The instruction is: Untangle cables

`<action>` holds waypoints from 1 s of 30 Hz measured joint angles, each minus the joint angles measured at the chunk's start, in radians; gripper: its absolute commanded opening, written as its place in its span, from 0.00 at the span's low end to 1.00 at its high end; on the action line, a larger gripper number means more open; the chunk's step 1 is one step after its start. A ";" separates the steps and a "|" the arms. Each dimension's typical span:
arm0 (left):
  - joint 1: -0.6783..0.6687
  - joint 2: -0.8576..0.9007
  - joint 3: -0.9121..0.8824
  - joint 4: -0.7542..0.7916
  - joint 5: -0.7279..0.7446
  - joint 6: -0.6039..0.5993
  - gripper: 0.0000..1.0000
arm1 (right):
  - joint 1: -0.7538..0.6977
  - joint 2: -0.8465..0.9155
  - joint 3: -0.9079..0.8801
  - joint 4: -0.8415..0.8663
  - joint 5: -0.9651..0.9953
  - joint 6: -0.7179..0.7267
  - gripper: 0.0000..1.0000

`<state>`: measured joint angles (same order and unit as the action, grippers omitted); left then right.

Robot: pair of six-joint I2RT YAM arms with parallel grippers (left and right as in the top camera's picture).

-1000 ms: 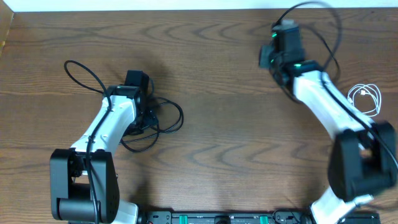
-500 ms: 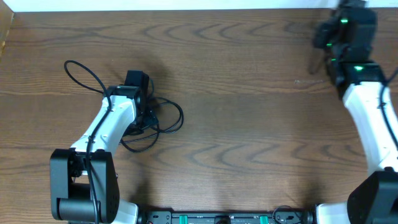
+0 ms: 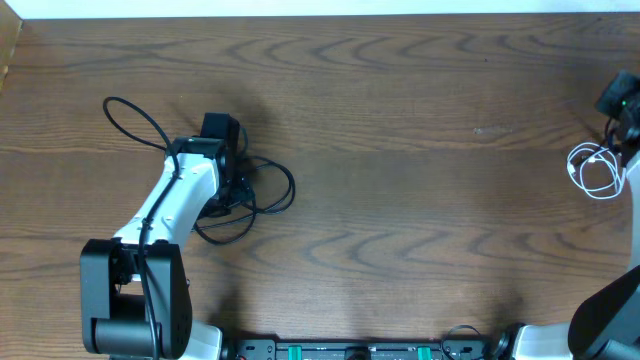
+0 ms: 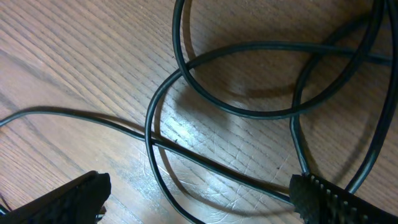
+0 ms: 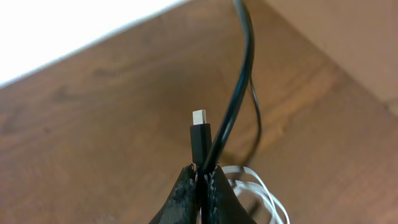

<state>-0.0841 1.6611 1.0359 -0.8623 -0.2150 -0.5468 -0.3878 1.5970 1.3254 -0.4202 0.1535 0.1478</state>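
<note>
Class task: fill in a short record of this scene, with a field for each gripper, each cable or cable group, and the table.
left gripper: open, low over the tangled black cables, holding nothing
right gripper: shut on a black cable at its plug end, by the table's right edge
tangled black cables: overlapping loops lying on the table
white cable: loosely coiled on the table, close to the right gripper
table: brown wood grain
</note>
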 measured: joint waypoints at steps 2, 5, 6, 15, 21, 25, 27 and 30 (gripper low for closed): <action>0.000 0.000 0.000 -0.001 0.000 0.000 0.98 | -0.017 0.000 0.000 -0.039 0.000 0.003 0.01; 0.000 0.000 0.000 0.000 0.000 0.000 0.98 | -0.029 0.001 0.000 -0.108 0.006 0.019 0.01; 0.000 0.000 0.000 0.000 0.000 0.000 0.98 | -0.031 0.003 0.000 -0.122 0.011 0.026 0.01; 0.000 0.000 0.000 0.000 0.000 0.000 0.98 | -0.032 0.059 0.000 -0.250 0.072 0.086 0.01; 0.000 0.000 0.000 0.000 0.000 0.000 0.98 | -0.032 0.123 0.000 -0.285 0.080 0.098 0.20; 0.000 0.000 0.000 -0.001 0.000 0.000 0.98 | -0.032 0.138 0.000 -0.285 0.084 0.102 0.52; 0.000 0.000 0.000 0.000 0.000 0.000 0.98 | -0.032 0.139 0.000 -0.277 0.081 0.103 0.60; 0.000 0.000 0.000 0.000 0.000 0.000 0.98 | -0.032 0.139 0.000 -0.272 0.063 0.105 0.62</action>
<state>-0.0841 1.6611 1.0359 -0.8627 -0.2150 -0.5468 -0.4202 1.7363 1.3254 -0.6918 0.2165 0.2527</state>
